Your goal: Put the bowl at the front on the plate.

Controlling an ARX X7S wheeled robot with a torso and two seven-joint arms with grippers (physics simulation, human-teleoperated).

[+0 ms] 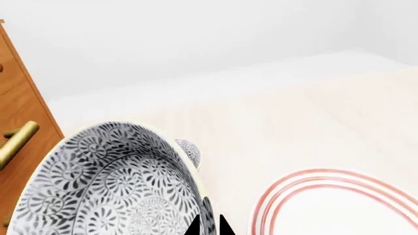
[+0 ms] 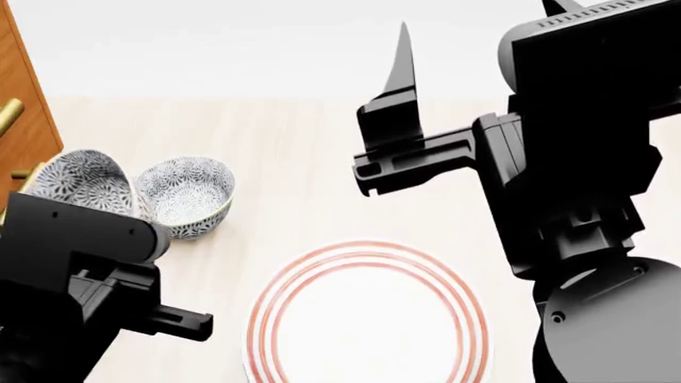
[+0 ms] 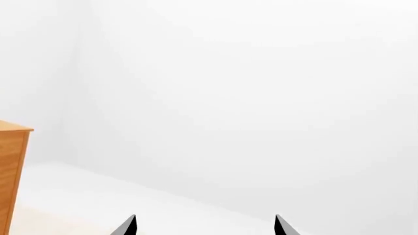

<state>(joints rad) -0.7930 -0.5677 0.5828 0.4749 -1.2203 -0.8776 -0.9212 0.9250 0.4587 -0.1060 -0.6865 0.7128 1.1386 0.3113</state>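
The bowl point(image 1: 111, 181), white with a dense blue-grey floral pattern, hangs tilted above the table, and my left gripper point(image 1: 210, 227) is shut on its rim, one finger inside and one outside. From the head view the same bowl point(image 2: 80, 182) leans at the far left, just beyond my left arm. The plate point(image 2: 368, 319), white with red rings, lies flat to the right of the bowl, near the front of the table; its rim point(image 1: 307, 181) also shows in the left wrist view. My right gripper point(image 3: 203, 226) is open, raised high and facing the blank wall.
A second patterned bowl point(image 2: 191, 195) stands upright on the pale table point(image 2: 319, 159) right beside the held one; a sliver of that second bowl point(image 1: 189, 149) peeks past the held rim. A wooden cabinet point(image 2: 21, 104) with brass handles point(image 1: 16, 142) borders the left side.
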